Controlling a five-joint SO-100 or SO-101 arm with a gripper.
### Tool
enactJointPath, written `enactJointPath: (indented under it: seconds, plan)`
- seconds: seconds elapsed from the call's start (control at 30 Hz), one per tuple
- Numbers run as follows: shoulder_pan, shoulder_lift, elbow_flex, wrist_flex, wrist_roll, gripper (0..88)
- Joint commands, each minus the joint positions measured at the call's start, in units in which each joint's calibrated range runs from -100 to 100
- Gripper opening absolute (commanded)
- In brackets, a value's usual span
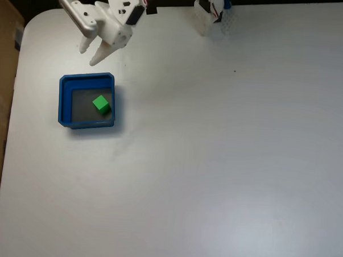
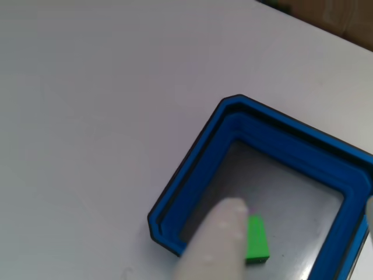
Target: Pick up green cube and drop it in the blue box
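Since the green cube (image 1: pixel 101 105) already lies in the blue box (image 1: pixel 63 101), I note the jaws (image 1: pixel 90 52) apart, empty; a low retreat could clip the wall.

Lighting is bright and even in the fixed view, with a broad soft glare patch on the white table (image 1: pixel 241 222) toward five o'clock. The blue box (image 1: pixel 63 101) casts a faint shadow toward five o'clock. In the other view, a fingertip (image 2: pixel 218 245) at six o'clock is blurred, out of focus.
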Motion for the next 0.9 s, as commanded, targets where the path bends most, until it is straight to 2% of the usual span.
enactJointPath:
  seconds: [0.0,0.57,0.87]
  plan:
    - [-2.7,-13.5,12.7,-6.6,0.1,16.9]
    - [-8.2,-56.0,67.8,-21.7,0.1,16.9]
    - [-8.2,-74.5,97.5,-34.8,0.1,16.9]
